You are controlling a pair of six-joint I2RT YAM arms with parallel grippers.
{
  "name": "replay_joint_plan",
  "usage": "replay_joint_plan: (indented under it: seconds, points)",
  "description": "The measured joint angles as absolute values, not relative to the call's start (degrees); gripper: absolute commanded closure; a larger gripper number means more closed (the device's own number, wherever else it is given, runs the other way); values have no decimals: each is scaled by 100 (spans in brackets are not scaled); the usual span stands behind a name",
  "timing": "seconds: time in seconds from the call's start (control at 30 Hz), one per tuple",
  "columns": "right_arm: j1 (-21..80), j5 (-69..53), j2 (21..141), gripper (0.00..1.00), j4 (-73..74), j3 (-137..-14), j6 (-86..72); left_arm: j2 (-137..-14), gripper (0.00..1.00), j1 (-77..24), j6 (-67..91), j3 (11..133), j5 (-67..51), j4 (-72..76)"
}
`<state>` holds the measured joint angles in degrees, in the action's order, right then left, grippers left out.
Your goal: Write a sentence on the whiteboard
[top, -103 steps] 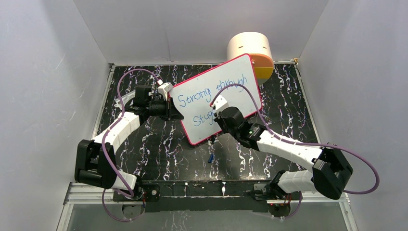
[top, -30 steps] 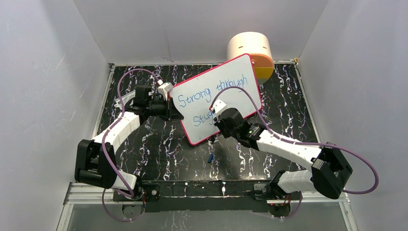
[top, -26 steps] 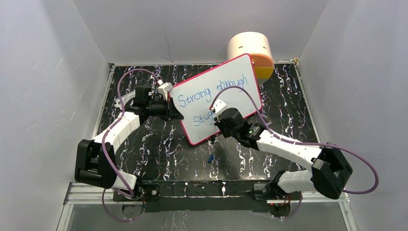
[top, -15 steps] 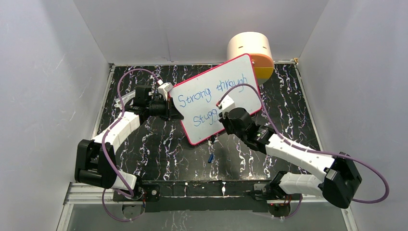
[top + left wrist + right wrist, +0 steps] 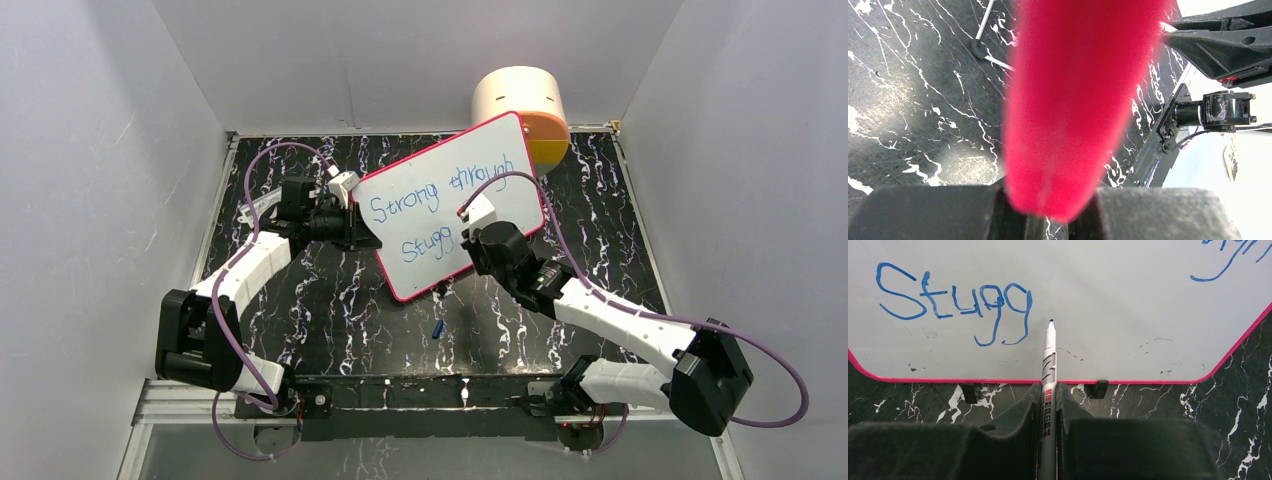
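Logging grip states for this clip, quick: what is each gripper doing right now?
Left gripper: closed on the pink-red edge of the whiteboard.
Right gripper: closed on a blue marker.

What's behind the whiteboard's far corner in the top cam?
A cream cylinder with an orange part sits behind the far corner of the whiteboard. The board covers its lower near side, so how it rests cannot be seen.

**ARM HARDWARE: EXTERNAL APPEARANCE**

Left arm (image 5: 250, 270) and right arm (image 5: 620, 320): white moulded link shells, boxy black joint housings (image 5: 190, 340). One purple cable (image 5: 780, 370) loops outside each arm. A small white block (image 5: 480, 213) sits at each wrist. Bases (image 5: 310, 397): black. Left gripper (image 5: 1048, 205) and right gripper (image 5: 1048, 390): black, matt, grainy-faced fingers.
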<state>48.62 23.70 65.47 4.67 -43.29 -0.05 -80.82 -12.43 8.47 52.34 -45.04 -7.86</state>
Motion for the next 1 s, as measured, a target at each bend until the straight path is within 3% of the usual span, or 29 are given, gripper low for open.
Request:
replay_joint_plan:
  seconds: [1.0]
  points:
    - [4805,2241,7218,100,91,-4934,285,-8082,100,-1249,792,5251,-4484,-829]
